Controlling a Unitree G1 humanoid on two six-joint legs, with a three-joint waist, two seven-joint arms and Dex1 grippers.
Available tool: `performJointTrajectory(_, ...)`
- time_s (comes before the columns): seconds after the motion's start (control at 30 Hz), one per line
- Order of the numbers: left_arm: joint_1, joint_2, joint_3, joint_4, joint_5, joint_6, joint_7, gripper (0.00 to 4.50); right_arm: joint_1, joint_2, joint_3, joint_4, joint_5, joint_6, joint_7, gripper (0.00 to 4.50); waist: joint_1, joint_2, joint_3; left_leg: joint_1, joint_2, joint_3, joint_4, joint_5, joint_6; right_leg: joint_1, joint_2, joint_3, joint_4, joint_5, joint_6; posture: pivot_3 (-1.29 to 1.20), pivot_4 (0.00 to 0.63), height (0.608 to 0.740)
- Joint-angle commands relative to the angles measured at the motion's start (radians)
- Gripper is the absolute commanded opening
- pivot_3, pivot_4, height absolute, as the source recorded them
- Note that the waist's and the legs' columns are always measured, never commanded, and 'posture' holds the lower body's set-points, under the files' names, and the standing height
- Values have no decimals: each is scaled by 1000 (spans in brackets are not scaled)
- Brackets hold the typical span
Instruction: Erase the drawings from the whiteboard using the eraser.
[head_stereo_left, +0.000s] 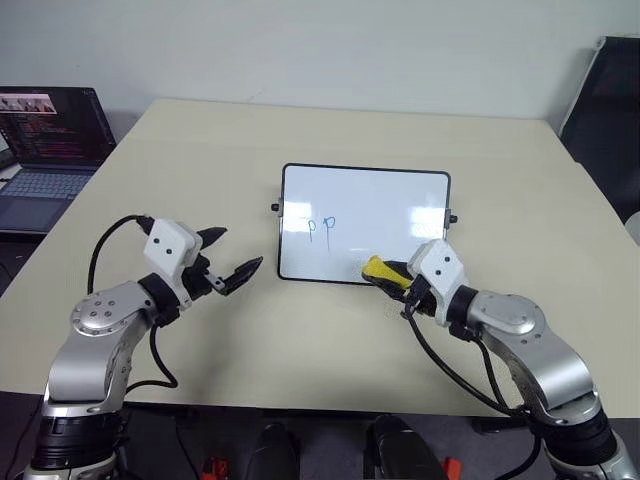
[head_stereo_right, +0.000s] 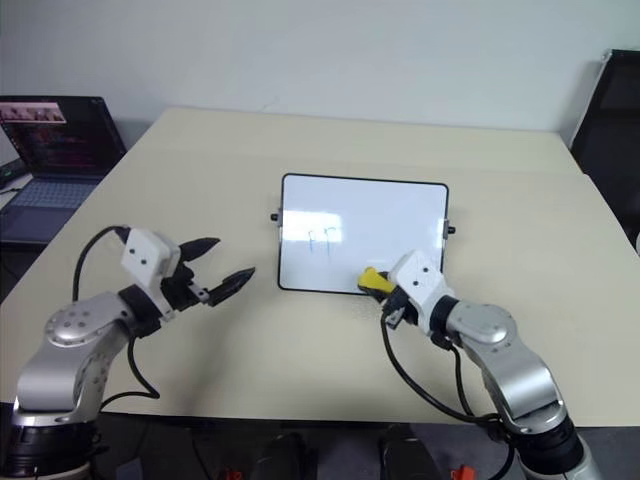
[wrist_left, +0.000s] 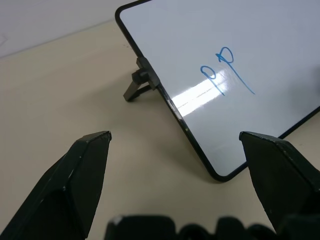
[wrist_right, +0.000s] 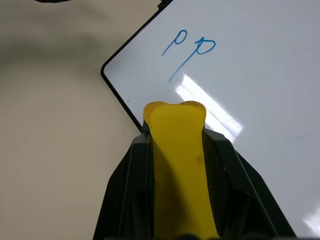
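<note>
The whiteboard (head_stereo_left: 365, 222) stands tilted back in the middle of the table, black-framed, with knobs on its short sides. Two small blue drawings (head_stereo_left: 321, 226) like the letter "p" sit left of its centre, also clear as drawings (wrist_right: 190, 49) in the right wrist view. My right gripper (head_stereo_left: 392, 277) is shut on the yellow eraser (head_stereo_left: 381, 270), which hovers over the board's near edge, right of the marks; the squeezed eraser (wrist_right: 177, 160) sticks out between the fingers. My left gripper (head_stereo_left: 236, 257) is open and holds nothing, just left of the board's near left corner (wrist_left: 220, 172).
An open laptop (head_stereo_left: 48, 150) stands at the far left beside the table. A dark chair (head_stereo_left: 610, 120) is at the far right. The beige table (head_stereo_left: 200, 160) is bare around the board.
</note>
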Motion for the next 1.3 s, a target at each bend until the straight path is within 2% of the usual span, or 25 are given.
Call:
performJointTrajectory(0.03, 5, -2, 32, -70, -12, -12, 28, 4500, -30, 0, 23, -12, 2, -36, 5, 1011, 0, 0, 0, 0, 0, 0, 0, 0, 0, 0, 0, 0, 0, 0, 0, 0, 150, 740)
performJointTrajectory(0.3, 1, 3, 27, -89, -5, -8, 54, 4500, -81, 8, 46, 40, 0, -73, 10, 1011, 0, 0, 0, 0, 0, 0, 0, 0, 0, 0, 0, 0, 0, 0, 0, 0, 150, 740)
performJointTrajectory(0.57, 3, -1, -10, -108, -13, 4, 51, 4500, -225, 75, 131, 183, -72, -148, -16, 1011, -1, 0, 0, 0, 0, 0, 0, 0, 0, 0, 0, 0, 0, 0, 0, 0, 150, 740)
performJointTrajectory(0.8, -47, 11, -47, -72, 8, -18, 20, 4500, -425, 128, 202, 458, -191, -287, -20, 1003, -1, 0, 0, 0, 0, 0, 0, 0, 0, 0, 0, -1, 0, 0, 0, 0, 150, 740)
performJointTrajectory(0.9, -59, 6, -65, -65, 9, -17, 9, 4500, -528, 167, 201, 631, -242, -355, -58, 1003, -2, 0, 0, 0, 0, 0, 0, 0, 0, 0, 0, -1, 0, 0, 1, 0, 150, 740)
performJointTrajectory(1.03, -66, 4, -74, -61, 9, -18, 7, 4500, -590, 206, 196, 798, -284, -409, -95, 1002, -2, 0, 0, 0, 0, 0, -2, 0, 0, 0, 0, -1, 0, 3, 5, 0, 150, 740)
performJointTrajectory(1.13, -66, 5, -75, -59, 9, -21, 5, 4500, -584, 191, 234, 836, -319, -387, -43, 1000, -2, 0, 0, 0, 0, 0, -3, 0, 0, 0, 0, -1, 0, 3, 4, 0, 150, 740)
performJointTrajectory(1.3, -59, 6, -71, -59, 8, -22, 3, 4500, -539, 114, 304, 779, -357, -366, 104, 998, 0, 0, 0, 1, 0, 0, -2, 0, 0, 1, 0, -1, 0, 3, 5, 0, 150, 740)
